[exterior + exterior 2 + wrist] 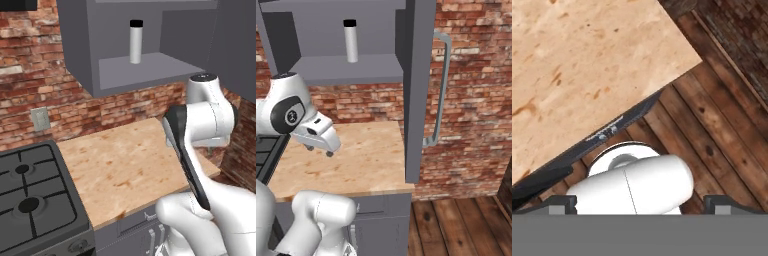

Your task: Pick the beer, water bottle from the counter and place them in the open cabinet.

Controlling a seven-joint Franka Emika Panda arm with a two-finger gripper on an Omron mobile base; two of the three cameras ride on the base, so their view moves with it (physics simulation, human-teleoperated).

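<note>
The water bottle (pixel 136 42) (pixel 350 42), a silver-grey cylinder with a black cap, stands upright on the shelf of the open cabinet (pixel 150 70) (pixel 321 67). The beer is out of view. My gripper (pixel 319 151) (pixel 644 205) hangs open and holds nothing, a little above the counter (pixel 125 165) (pixel 366 155) (pixel 577 65), well below the cabinet. In the hand view it looks down past the counter's front corner at the floor.
A black gas stove (pixel 30 200) adjoins the counter on the left. A wall outlet (pixel 40 119) sits on the brick wall. A grey cabinet side with a curved bar handle (pixel 441 90) hangs right of the open cabinet. Wooden floor (pixel 456 225) lies beyond the counter's end.
</note>
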